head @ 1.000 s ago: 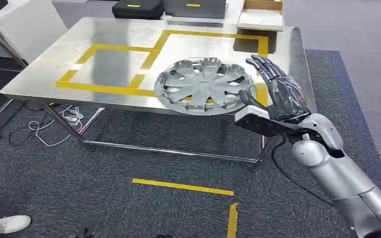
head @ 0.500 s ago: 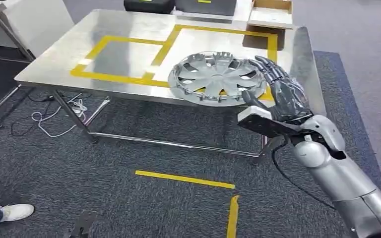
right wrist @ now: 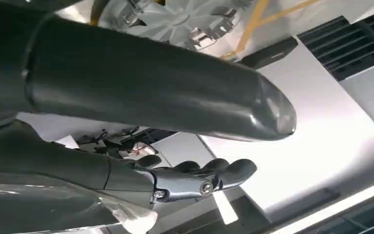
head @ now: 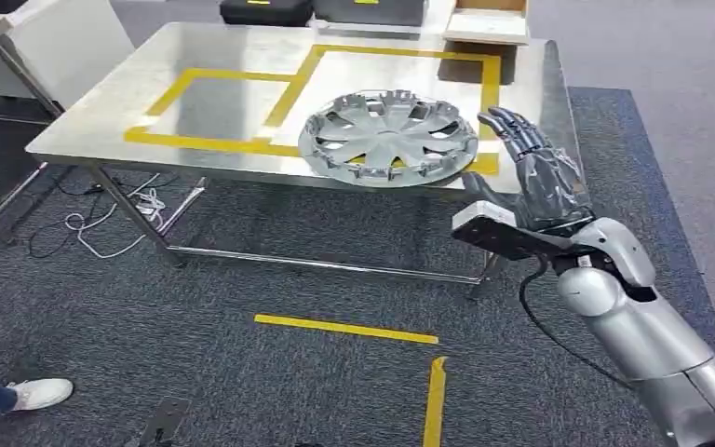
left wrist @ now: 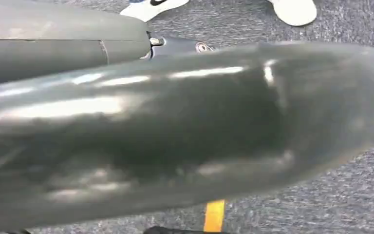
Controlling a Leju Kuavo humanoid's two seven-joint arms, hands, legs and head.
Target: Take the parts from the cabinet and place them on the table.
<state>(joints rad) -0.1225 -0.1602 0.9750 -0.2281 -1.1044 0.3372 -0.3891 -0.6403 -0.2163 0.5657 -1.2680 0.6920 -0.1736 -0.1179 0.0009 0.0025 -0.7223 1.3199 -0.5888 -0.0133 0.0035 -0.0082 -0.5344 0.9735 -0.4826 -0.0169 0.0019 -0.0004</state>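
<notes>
Hubcap (head: 387, 139) lies on the steel table (head: 102, 116) over yellow tape; right hand (head: 532, 173) beside it, fingers spread, empty.

My head camera looks forward and down from high up at the steel table (head: 102, 121) and the carpet (head: 270, 382) before it; my right wrist camera sits close behind its hand (right wrist: 141, 97), sharing the table's hubcap (head: 386, 140); my left wrist camera faces the carpet.
</notes>
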